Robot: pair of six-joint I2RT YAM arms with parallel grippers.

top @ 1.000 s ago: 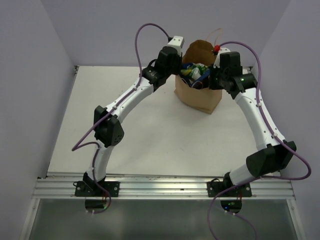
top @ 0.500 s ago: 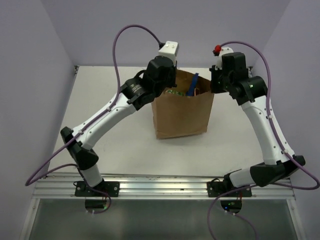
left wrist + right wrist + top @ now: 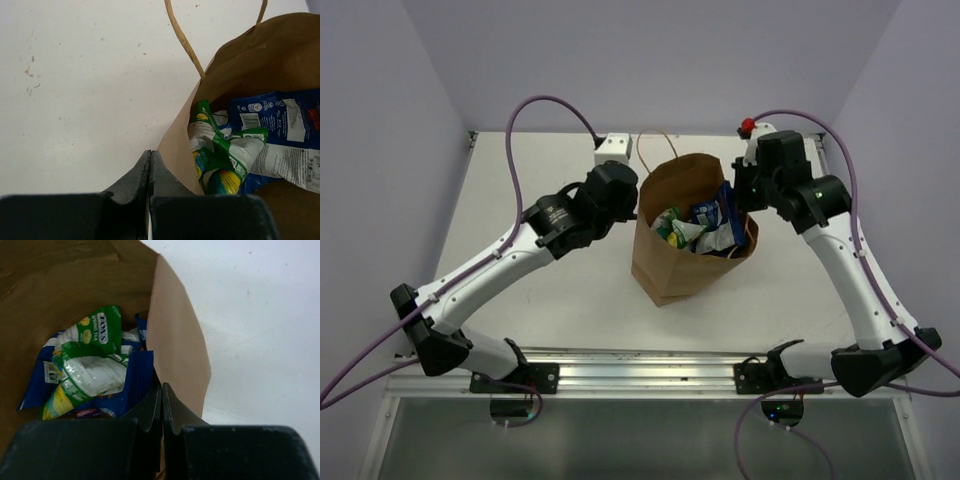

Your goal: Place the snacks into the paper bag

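The brown paper bag stands open in the middle of the white table, its mouth tipped toward the camera. Inside lie the snacks: a green packet and a blue-white packet; the others are mostly hidden. My left gripper is shut on the bag's left rim; its wrist view shows the gripper, the bag wall, the green packet and a blue packet. My right gripper is shut on the right rim, beside green and blue packets.
One twisted loop handle arches behind the bag over the table. A metal rail runs along the near edge by the arm bases. Purple walls close in the left, right and back. Purple cables loop above both arms.
Both grippers have carried the bag from the back of the table toward the near middle. Its mouth now shows wider, with the packets plainly visible inside.
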